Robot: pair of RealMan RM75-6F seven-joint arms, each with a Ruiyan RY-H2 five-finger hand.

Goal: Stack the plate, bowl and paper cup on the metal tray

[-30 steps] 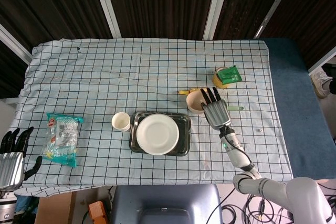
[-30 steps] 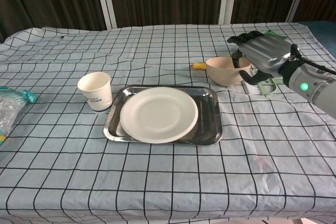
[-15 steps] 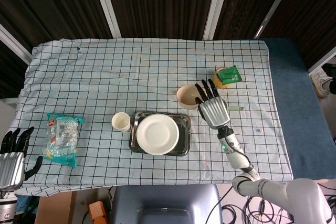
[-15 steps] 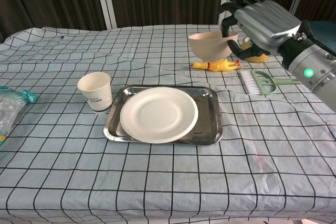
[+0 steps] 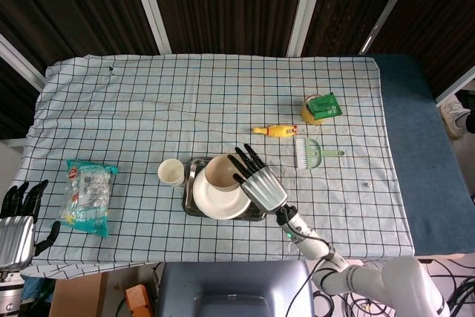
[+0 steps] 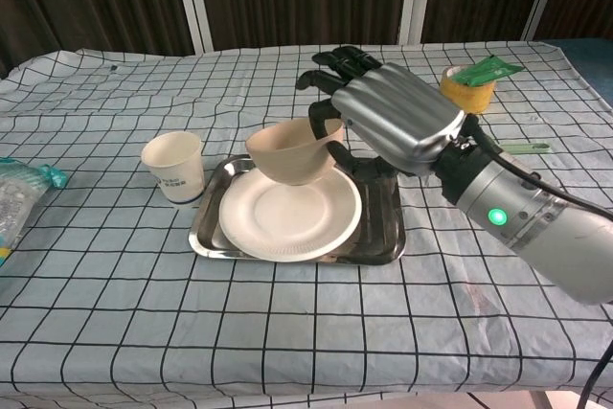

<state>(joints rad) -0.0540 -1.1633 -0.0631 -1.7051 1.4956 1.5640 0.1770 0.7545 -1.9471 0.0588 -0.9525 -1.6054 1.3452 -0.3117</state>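
The right robot hand (image 6: 388, 122) grips the bowl (image 6: 289, 150) by its rim, holding it just above the plate (image 6: 287, 213) on the tray (image 6: 388, 227) beneath, ready for stacking. The cup (image 6: 173, 167) waits farther left of it on the bench.

We see table (image 5: 148, 102) under pale checked cloth (image 5: 111, 206) — cloth rumpled at near-left edge. Metal tray (image 5: 194, 176) near front centre; paper cup (image 5: 171, 172) upright just left of it, apart from its rim. Snack bag (image 5: 87, 194) flat at far left. Right of centre: yellow rubber chicken (image 5: 274, 131), green brush (image 5: 312, 154) just in front of it, yellow tape roll (image 5: 312, 113) with green packet (image 5: 324, 105) on top — behind both.
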